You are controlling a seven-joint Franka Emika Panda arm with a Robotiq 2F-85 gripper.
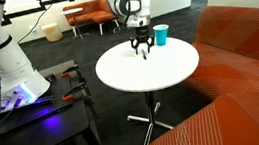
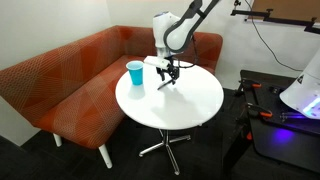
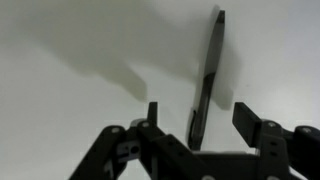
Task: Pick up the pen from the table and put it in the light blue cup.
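At grasp step. Hovering low over worktop (image 1: 150,75) with claw (image 1: 143,51) spread, straddling pen (image 3: 208,80) flat on worktop between jaws, unpinched. Light blue cup (image 1: 161,35) just beside. Next, probably: squeeze onto pen, lift clear, carry over cup rim, drop in.

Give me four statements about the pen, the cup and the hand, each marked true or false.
1. The light blue cup stands upright on the table. True.
2. The pen is inside the light blue cup. False: it lies on the table top.
3. The hand is shut on the pen. False: its fingers stand apart, one on either side of the pen.
4. The hand is beside the light blue cup, not above it. True.
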